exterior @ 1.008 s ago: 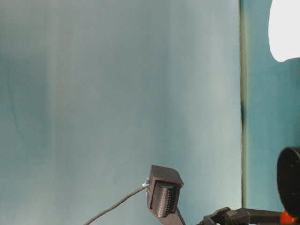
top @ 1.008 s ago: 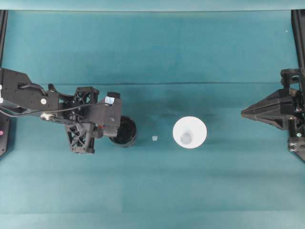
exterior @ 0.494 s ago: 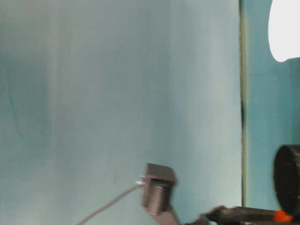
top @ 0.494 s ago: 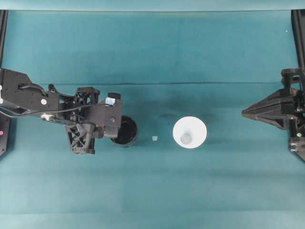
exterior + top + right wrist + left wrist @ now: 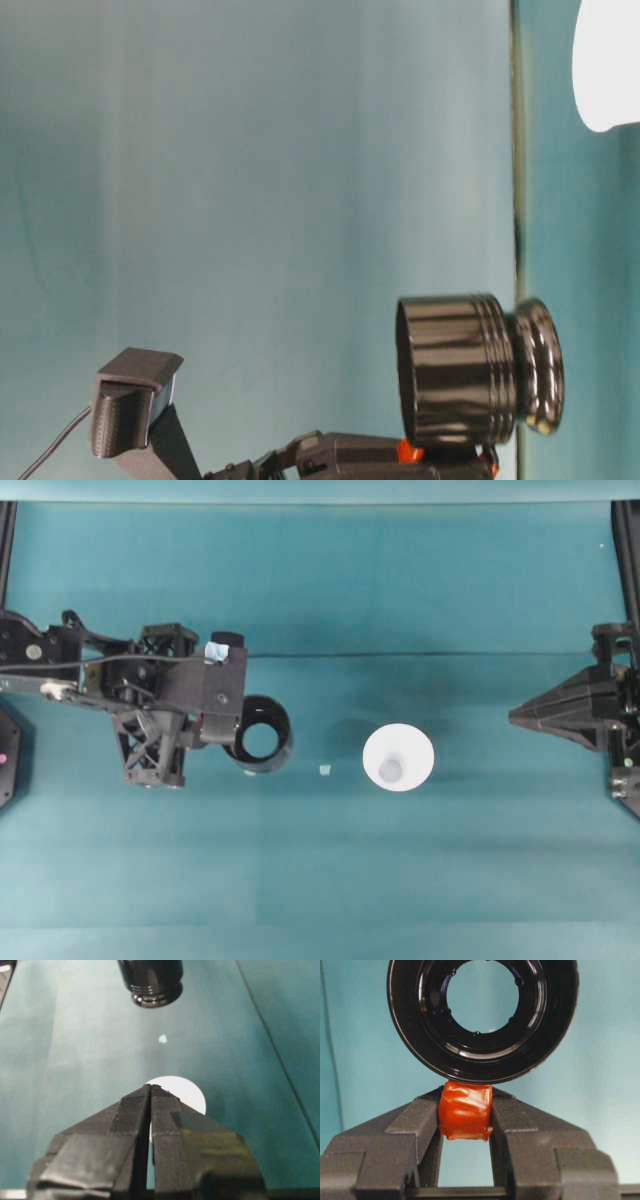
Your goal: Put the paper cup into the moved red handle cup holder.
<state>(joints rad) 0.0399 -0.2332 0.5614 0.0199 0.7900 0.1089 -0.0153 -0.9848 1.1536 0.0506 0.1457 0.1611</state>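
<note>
Gripping holder's tab: left gripper (image 5: 465, 1115) | right gripper (image 5: 150, 1091) closed | paper scrap (image 5: 324, 770) between red handle cup holder (image 5: 262, 742), paper cup (image 5: 398, 758)

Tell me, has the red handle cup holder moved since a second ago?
Yes. The left gripper has lifted the red handle cup holder off the table; overhead it sits slightly farther back, still left of the unmoved paper cup.

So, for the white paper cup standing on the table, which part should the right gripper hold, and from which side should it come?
Grip the paper cup at its wide rim: one jaw inside the open mouth, one outside on the wall. Come from above, because it stands upright, mouth up, and tapers to a small base, so a side squeeze would probably slip or tip it. The right gripper, jaws shut, must open first.
</note>
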